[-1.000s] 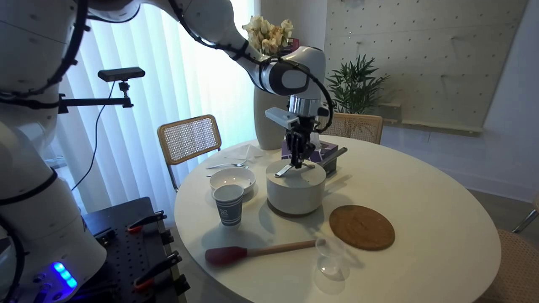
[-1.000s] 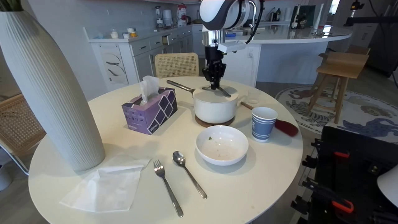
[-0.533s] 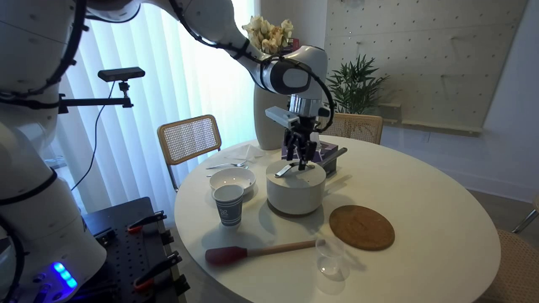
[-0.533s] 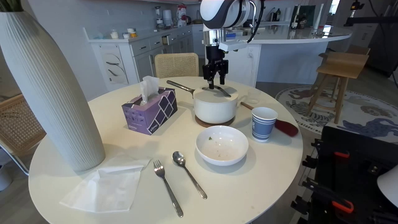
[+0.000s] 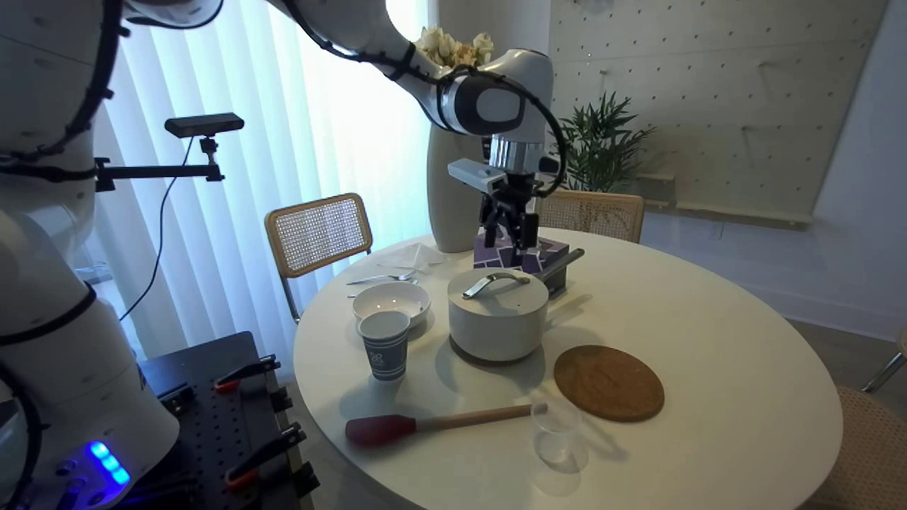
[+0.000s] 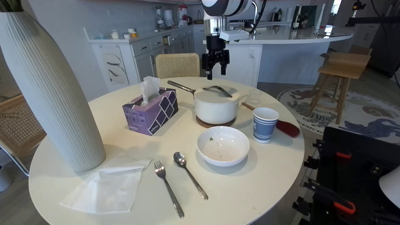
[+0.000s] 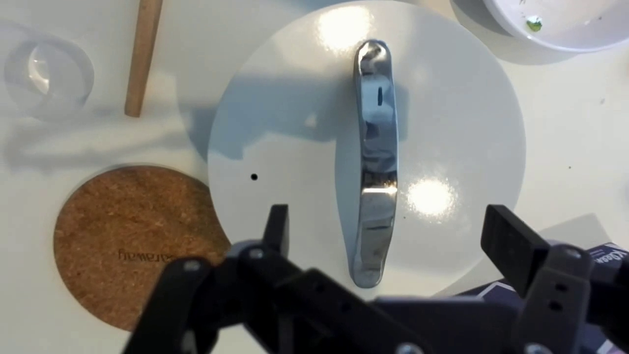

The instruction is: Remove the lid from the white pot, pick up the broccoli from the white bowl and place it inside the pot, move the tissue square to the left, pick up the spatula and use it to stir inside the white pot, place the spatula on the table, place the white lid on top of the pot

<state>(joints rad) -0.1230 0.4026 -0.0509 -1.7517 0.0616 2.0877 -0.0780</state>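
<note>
Lid (image 7: 432, 137) is sitting on the white pot (image 6: 216, 111), covering the whole top, with its shiny lid handle (image 7: 378, 167) sticking up. The hand (image 6: 216, 74) hangs above it pointing down, fingers (image 7: 511, 241) spread wide apart, and both exterior views show a gap between the fingertips and the lid. From the wrist view you look right down on the lid handle, lined up between the fingers.

Pot's on a round brown mat (image 6: 202, 122) on the table (image 5: 708, 368), with a cork disc (image 5: 609, 382) lying near it. The spatula (image 5: 439, 423) is flat on the table too, dark red head near the edge, wooden end just beside a clear cup (image 5: 556, 432).

White bowl (image 6: 231, 148) is near the pot with a tiny green bit (image 7: 534, 23) in it, and a blue striped paper cup (image 6: 264, 125) stands upright next to that. Purple tissue box (image 6: 151, 112) sits by the pot handle (image 6: 181, 86). Over near the tall vase (image 6: 64, 103) there's the tissue square (image 6: 109, 187), then a fork (image 6: 170, 190), then a spoon (image 6: 192, 178) closest to the bowl.
</note>
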